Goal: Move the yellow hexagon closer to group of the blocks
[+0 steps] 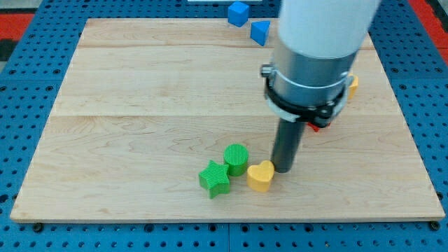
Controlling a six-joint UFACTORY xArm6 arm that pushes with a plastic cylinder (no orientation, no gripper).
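Wood board (140,105); my tip (283,170), no jaws, touches yellow heart (260,176); yellow hexagon (352,85) mostly hidden, likely light, rigid; push its far side

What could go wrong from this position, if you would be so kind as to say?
My tip sits right beside the yellow heart, so a careless slide could scatter it, the green cylinder and the green star.

The arm hides most of the yellowish block and a red block behind it, so I cannot confirm the hexagon and could strike the red one.
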